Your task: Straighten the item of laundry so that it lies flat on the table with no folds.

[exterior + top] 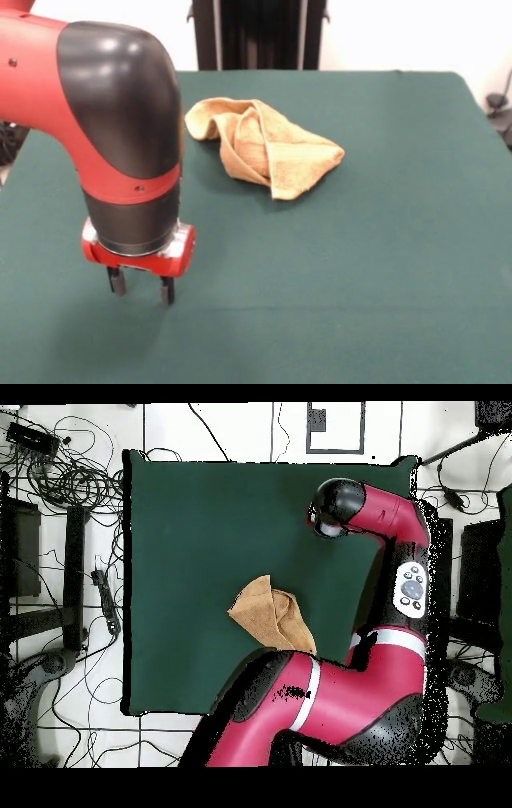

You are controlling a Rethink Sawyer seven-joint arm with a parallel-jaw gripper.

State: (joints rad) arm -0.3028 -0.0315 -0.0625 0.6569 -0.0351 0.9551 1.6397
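- Towel (260,146): golden terry cloth, lying crumpled on the counter (384,264). Several layers are folded over one another, with one rolled lobe toward the far side and a paler hemmed corner pointing toward the near side. Not flat.
- Position: toward the far half of the green counter in the front view; in the overhead view the towel (268,614) sits close to the arm's base side.
- Gripper (142,286): well apart from the towel, hanging low over bare counter at the near side. The two short black fingers point down with a modest gap between them and hold nothing.
- Step in hand, as judged: approach. No grasp made and unfolding not yet begun.
- Next move, as judged: travel across to the towel, descend on an exposed edge or the hemmed corner, close on the top layer alone, then draw it outward to open the fold.
- Risk: pinching several layers would drag the whole bundle rather than spread it.
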